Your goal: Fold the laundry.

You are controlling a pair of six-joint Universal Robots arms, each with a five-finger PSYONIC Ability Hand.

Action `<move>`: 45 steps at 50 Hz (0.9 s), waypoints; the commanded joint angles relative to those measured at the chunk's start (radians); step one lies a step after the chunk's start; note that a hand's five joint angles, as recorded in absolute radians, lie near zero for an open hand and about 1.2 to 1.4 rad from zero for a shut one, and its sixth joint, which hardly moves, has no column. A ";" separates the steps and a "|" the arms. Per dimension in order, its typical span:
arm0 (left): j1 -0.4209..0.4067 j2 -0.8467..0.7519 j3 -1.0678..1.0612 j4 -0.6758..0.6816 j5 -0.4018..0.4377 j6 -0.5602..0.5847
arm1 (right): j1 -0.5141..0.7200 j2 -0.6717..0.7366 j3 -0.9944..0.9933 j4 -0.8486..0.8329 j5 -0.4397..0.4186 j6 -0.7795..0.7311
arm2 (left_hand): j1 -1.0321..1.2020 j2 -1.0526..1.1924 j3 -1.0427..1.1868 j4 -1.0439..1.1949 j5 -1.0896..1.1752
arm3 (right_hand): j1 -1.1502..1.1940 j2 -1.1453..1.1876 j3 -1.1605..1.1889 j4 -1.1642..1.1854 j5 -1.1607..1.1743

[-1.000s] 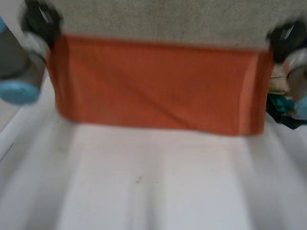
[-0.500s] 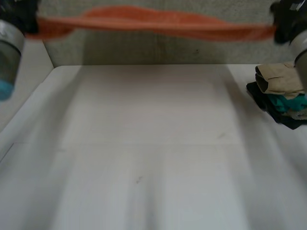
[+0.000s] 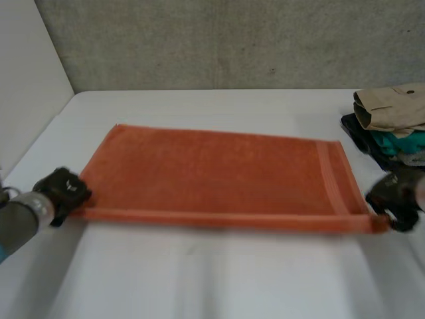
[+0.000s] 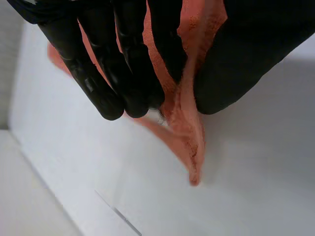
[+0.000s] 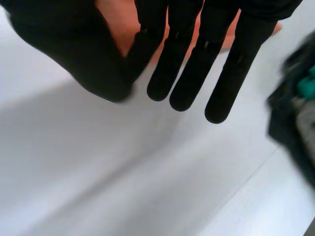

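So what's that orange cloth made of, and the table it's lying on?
The orange towel looks like cotton terry: a matte, fuzzy nap and a woven band near one end. The table looks like smooth white laminate or painted board, faintly glossy; which, I can't tell.

Left hand [image 3: 63, 189] sits low near the table's [image 3: 219, 279] left edge, pinching the towel [image 3: 219, 173]; right hand [image 3: 393, 196] is low opposite, straight fingers clamping it against the thumb.

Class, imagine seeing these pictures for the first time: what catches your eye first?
An orange towel lies spread on the table. The left robot hand pinches its near left corner; the right robot hand is at its near right corner. A clothes pile sits at the far right.
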State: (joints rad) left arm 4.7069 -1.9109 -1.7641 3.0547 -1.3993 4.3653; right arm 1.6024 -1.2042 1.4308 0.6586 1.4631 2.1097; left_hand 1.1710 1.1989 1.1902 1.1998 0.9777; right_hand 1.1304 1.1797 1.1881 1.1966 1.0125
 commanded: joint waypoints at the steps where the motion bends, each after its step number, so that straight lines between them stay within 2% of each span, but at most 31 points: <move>1: 0.027 0.093 -0.006 -0.221 0.028 0.076 | -0.036 0.001 0.014 0.050 -0.009 -0.134 | 0.225 0.197 0.206 0.196 0.244 | 0.266 0.217 0.208 0.200 0.209; 5: -0.010 0.055 0.104 -0.166 0.034 0.042 | -0.006 0.067 -0.039 -0.066 -0.007 -0.044 | 0.225 0.197 0.206 0.196 0.244 | 0.266 0.217 0.208 0.200 0.209; 13: -0.109 -0.192 0.412 0.044 -0.038 -0.119 | 0.054 0.181 -0.107 -0.344 -0.003 0.136 | 0.225 0.197 0.206 0.196 0.244 | 0.266 0.217 0.208 0.200 0.209; 16: -0.137 -0.256 0.498 0.030 -0.073 -0.156 | 0.068 0.201 -0.110 -0.381 0.012 0.179 | 0.225 0.197 0.206 0.196 0.244 | 0.266 0.217 0.208 0.200 0.209; 18: -0.154 -0.275 0.531 0.000 -0.102 -0.177 | 0.073 0.199 -0.106 -0.385 0.022 0.197 | 0.225 0.197 0.206 0.196 0.244 | 0.266 0.217 0.208 0.200 0.209; 21: -0.171 -0.283 0.546 -0.031 -0.124 -0.199 | 0.079 0.172 -0.077 -0.387 0.040 0.262 | 0.225 0.197 0.206 0.196 0.244 | -0.296 -0.345 -0.354 -0.362 -0.353; 24: -0.179 -0.280 0.551 -0.036 -0.124 -0.210 | 0.082 0.108 -0.023 -0.378 0.039 0.344 | 0.225 0.197 0.206 0.196 0.244 | -0.684 -0.734 -0.742 -0.750 -0.741; 30: -0.191 -0.287 0.560 -0.025 -0.129 -0.217 | 0.105 -0.067 0.071 -0.326 0.010 0.453 | 0.225 0.197 0.206 0.196 0.244 | -0.777 -0.826 -0.834 -0.843 -0.833; 34: -0.198 -0.299 0.572 -0.025 -0.141 -0.220 | 0.139 -0.173 0.112 -0.121 -0.017 0.506 | 0.225 0.197 0.206 0.196 0.244 | -0.876 -0.926 -0.934 -0.942 -0.933; 38: -0.203 -0.310 0.586 -0.024 -0.148 -0.222 | 0.181 -0.221 0.173 0.033 -0.039 0.553 | 0.225 0.197 0.206 0.196 0.244 | -0.879 -0.929 -0.937 -0.946 -0.936; 45: -0.214 -0.332 0.630 -0.030 -0.164 -0.228 | 0.298 -0.279 0.368 -0.060 -0.072 0.543 | 0.225 0.197 0.206 0.196 0.244 | -0.841 -0.891 -0.899 -0.908 -0.898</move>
State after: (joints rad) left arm 4.5002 -2.2268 -1.1662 3.0276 -1.5507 4.1420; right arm 1.8186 -1.4511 1.6609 0.6613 1.4068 2.6658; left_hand 1.1710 1.1989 1.1903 1.1998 0.9835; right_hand 0.2813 0.2780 0.2706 0.2772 0.0749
